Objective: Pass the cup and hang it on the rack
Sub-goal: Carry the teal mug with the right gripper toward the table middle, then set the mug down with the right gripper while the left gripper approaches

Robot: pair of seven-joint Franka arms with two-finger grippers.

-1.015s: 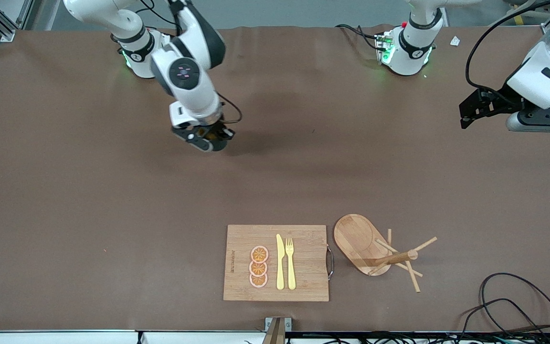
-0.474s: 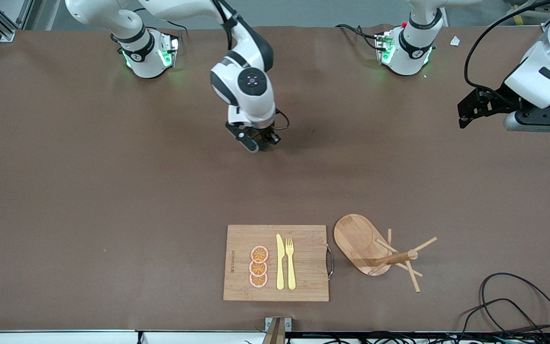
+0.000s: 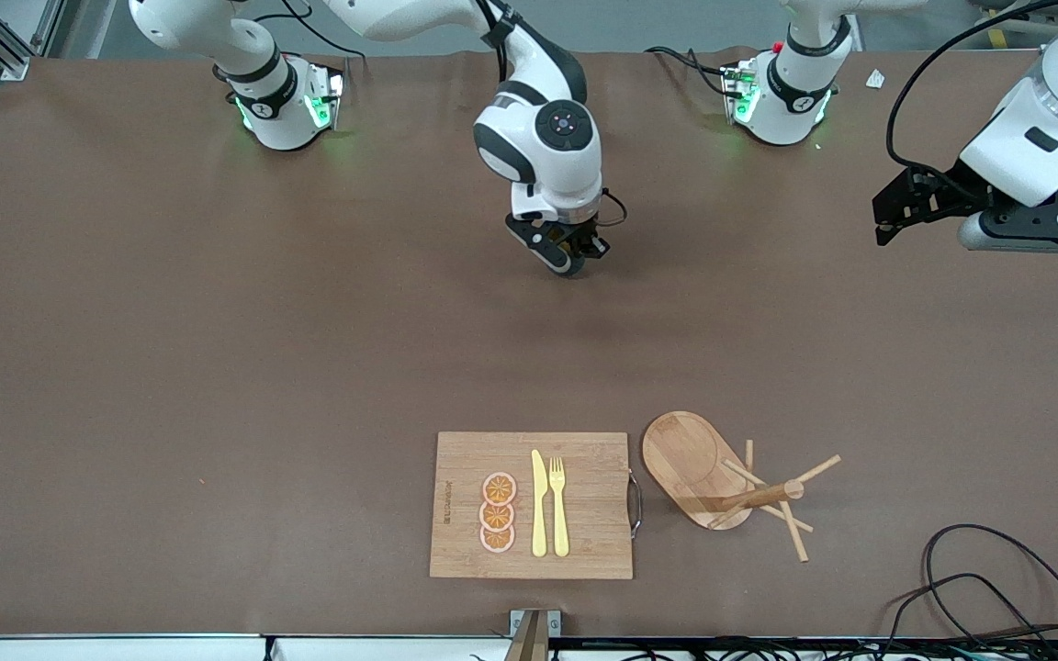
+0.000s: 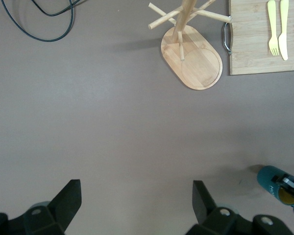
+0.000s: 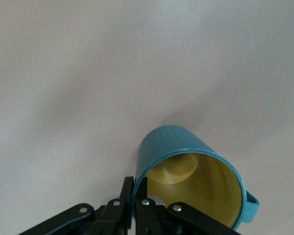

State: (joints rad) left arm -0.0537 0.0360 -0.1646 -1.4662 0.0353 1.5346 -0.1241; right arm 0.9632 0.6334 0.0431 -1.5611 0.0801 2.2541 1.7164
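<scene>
The right gripper (image 3: 573, 260) hangs in the air over the bare brown counter (image 3: 217, 367), about midway between the two arm bases. Its fingers (image 5: 129, 193) are clenched on the rim of the teal cup (image 5: 196, 178): in the right wrist view one finger sits outside the wall and the other inside, with the wall pinched between them. The cup is tilted, its yellowish-brown inside open toward the wrist camera, and its small handle (image 5: 252, 205) sticks out on the side of the cup away from the fingers. In the front view the cup is mostly hidden under the gripper. The left wrist view catches the same cup (image 4: 279, 182) off to one edge, held above the counter by the right gripper's fingers.

The left gripper (image 3: 896, 207) waits up in the air over the counter at the left arm's end, well apart from the cup. Its fingers (image 4: 71, 198) are spread wide, with only bare counter showing between them.

The wooden mug rack (image 3: 722, 482) stands near the counter's front edge, its oval base (image 4: 196, 58) flat on the counter and its thin pegs (image 3: 818, 470) bare. Just beside it lies a wooden cutting board (image 3: 584, 532) carrying a yellow knife (image 3: 539, 505), a yellow fork (image 3: 558, 505) and three orange slices (image 3: 498, 512).
</scene>
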